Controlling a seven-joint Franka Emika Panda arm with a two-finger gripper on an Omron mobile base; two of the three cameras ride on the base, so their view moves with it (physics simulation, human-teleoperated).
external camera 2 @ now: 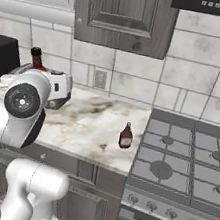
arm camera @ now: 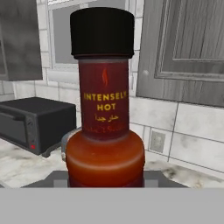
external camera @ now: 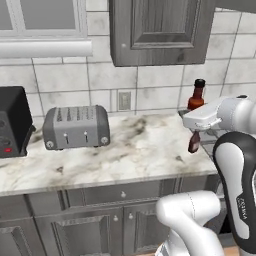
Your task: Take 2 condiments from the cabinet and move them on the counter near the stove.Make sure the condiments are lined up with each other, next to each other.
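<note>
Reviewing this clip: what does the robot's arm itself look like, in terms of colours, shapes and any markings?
The arm is glossy white, built of rounded tubular links with bulbous joints. A black oval inset panel runs down one link, bearing small pale lettering too blurred to read. In the right base view a joint ends in a dark round cap with a small centre mark. The hand is a pale grey-white block. No loose cables show.

The squat bottle (external camera 2: 126, 136) stands on the counter (external camera 2: 89, 124) just left of the stove (external camera 2: 184, 165).

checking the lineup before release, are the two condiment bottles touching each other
Apart. The right base view shows the squat dark bottle standing alone on the counter near the stove, while the red hot sauce bottle is far off, over the gripper.
</note>
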